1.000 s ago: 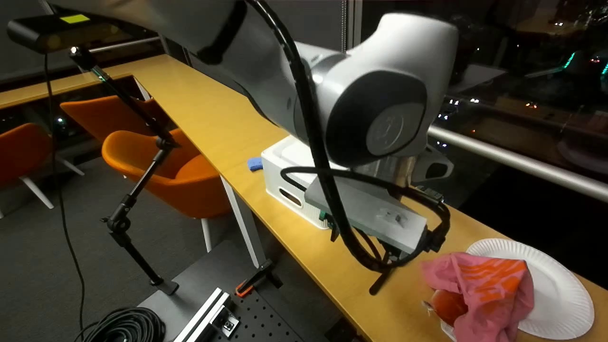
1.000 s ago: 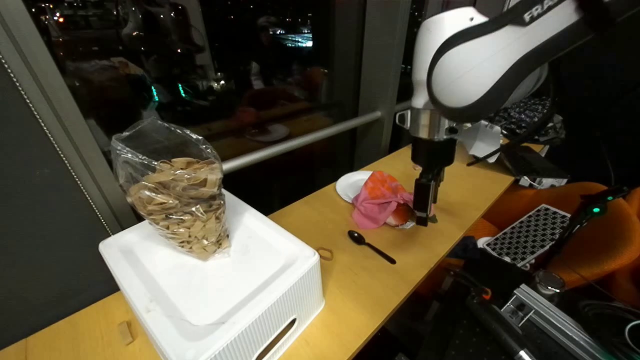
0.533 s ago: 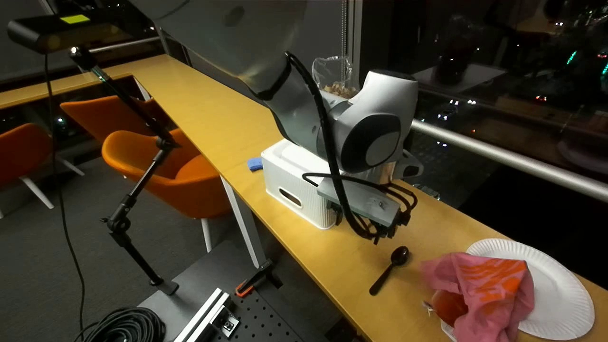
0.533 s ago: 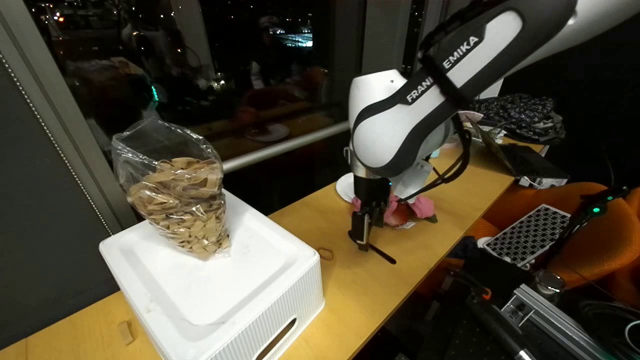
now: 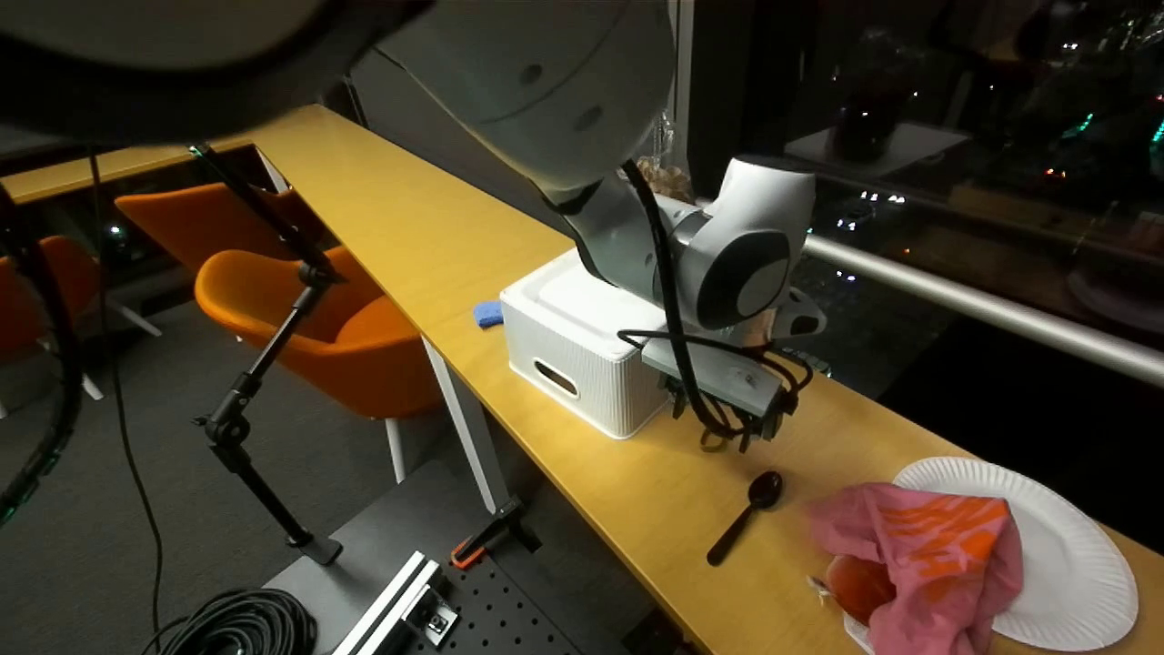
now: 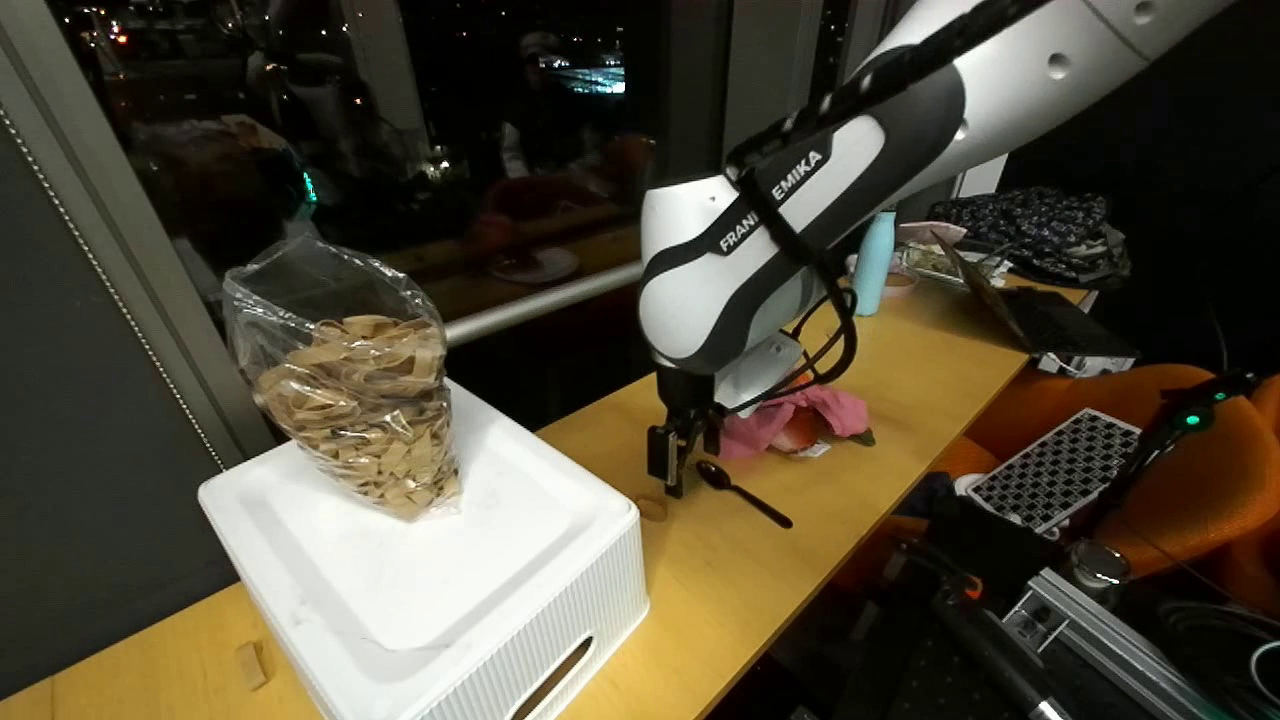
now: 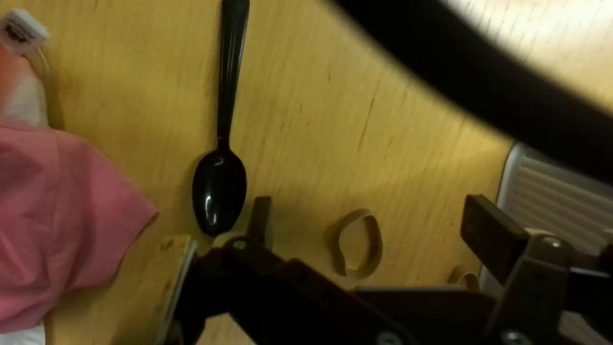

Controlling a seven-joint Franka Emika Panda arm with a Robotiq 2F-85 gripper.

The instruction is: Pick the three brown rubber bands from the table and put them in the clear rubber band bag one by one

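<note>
1. My arm (image 6: 790,200) has swung along the bench (image 6: 720,580) in the last second, away from the pink cloth (image 6: 835,410) and toward the white box (image 6: 480,560). The black spoon (image 7: 220,179) has stayed put.
2. The near rubber band (image 7: 376,247) is what my next move turns on. It lies on the bench below my jaws. In the wrist view it sits about midway between them, with the black spoon by one jaw and the white box by the other. In an exterior view the near rubber band (image 6: 655,512) looks a bit to the box side of me, so I think I should slip that way, then go down.
3. It looks like a squashed ring standing on its thin edge. Its longer way runs across the way my jaws close, so I guess they can pinch it from two sides.
4. My jaws are spread wide and hold nothing. They point straight down and seem to be up off the bench.
5. My arm slants down over the bench, and its end hangs upright.
6. What looks like a second rubber band (image 7: 471,281) is just beside the white box, partly hidden by my jaws. A third rubber band (image 6: 252,666) lies past the white box. The clear rubber band bag (image 6: 360,420) stands on top of the white box.
</note>
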